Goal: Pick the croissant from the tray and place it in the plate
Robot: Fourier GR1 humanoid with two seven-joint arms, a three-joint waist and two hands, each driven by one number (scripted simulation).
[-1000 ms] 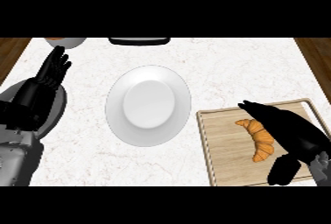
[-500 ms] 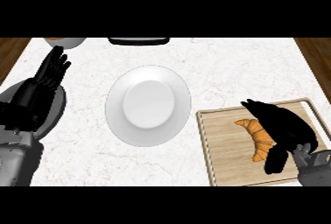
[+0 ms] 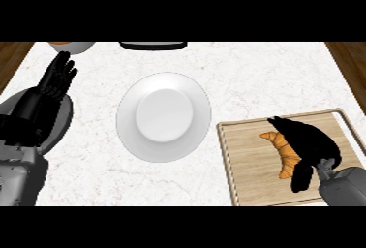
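A golden croissant (image 3: 281, 151) lies lengthwise on the wooden tray (image 3: 249, 181) at the lower right. My right hand (image 3: 313, 143) is over its right side: the fingers reach past its far end, the thumb (image 3: 301, 178) hangs by its near end, and the hand stays open, hiding the croissant's right edge. A white oval plate (image 3: 163, 82) sits empty in the middle of the counter, left of the tray. My left hand (image 3: 55, 80) rests open at the left edge, fingers up.
A bowl (image 3: 71, 46) with something orange in it stands at the back left. A dark flat object (image 3: 153, 45) sits at the back edge. Dark wood borders the marble counter at both sides.
My right hand has slid a little left and toward me, onto the croissant, and its forearm has come into view. The croissant, plate and left hand have not moved.
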